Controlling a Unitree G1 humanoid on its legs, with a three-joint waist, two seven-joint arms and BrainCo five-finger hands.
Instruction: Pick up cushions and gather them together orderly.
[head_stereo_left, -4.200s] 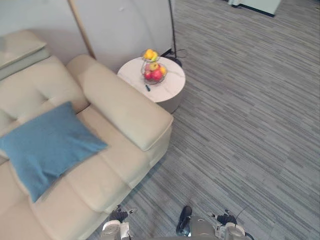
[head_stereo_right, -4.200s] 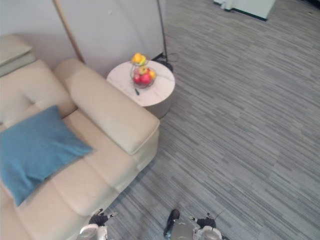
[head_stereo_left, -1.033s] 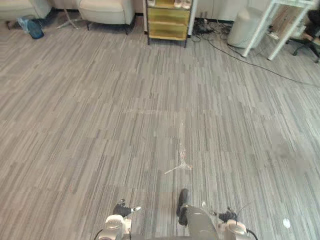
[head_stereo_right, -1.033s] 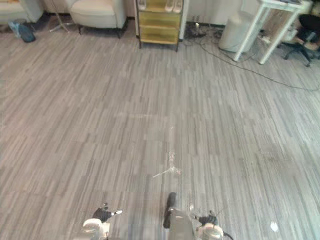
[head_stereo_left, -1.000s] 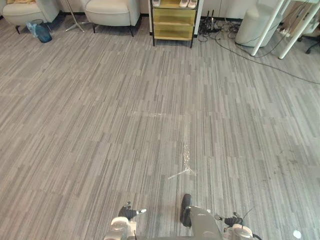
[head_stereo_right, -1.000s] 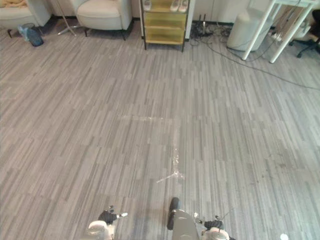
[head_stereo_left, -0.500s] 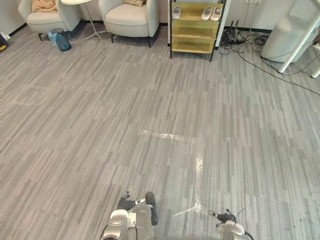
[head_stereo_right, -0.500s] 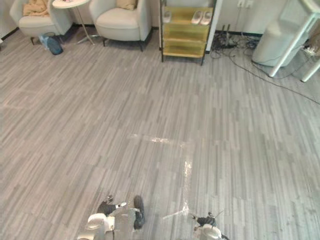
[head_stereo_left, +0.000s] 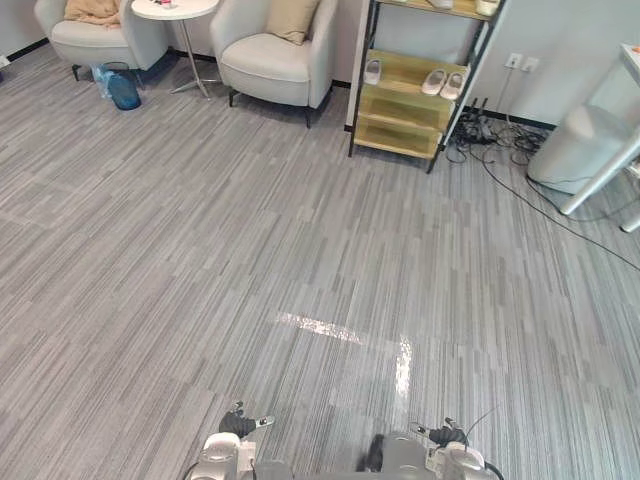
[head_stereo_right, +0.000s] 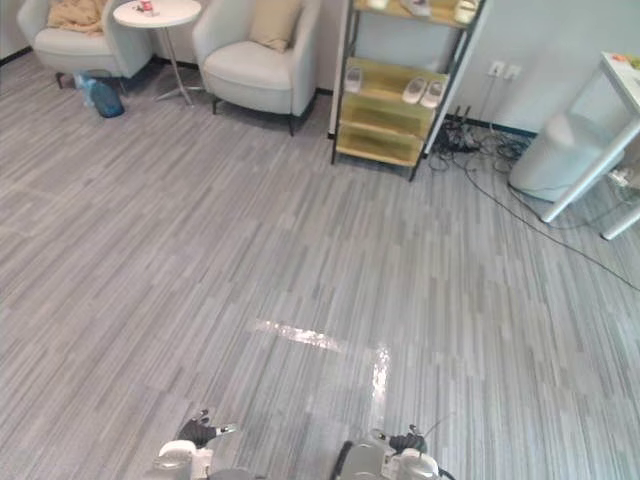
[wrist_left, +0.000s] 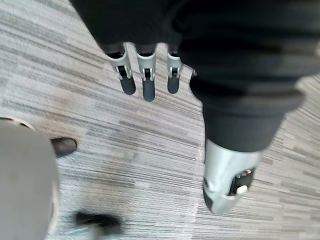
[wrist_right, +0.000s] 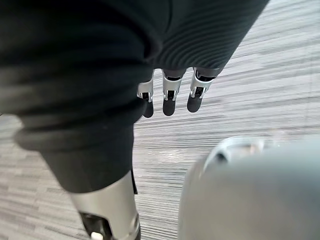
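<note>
Over striped grey carpet (head_stereo_left: 200, 250) | L robot hand (wrist_left: 148, 82) straight, empty | R robot hand (wrist_right: 170, 97) likewise

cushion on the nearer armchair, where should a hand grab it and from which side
Come from the open front: the cushion leans upright against the back of the armchair, with the chair's arms on both sides. It is probably best to pinch a lower corner or a side edge facing the room.
</note>
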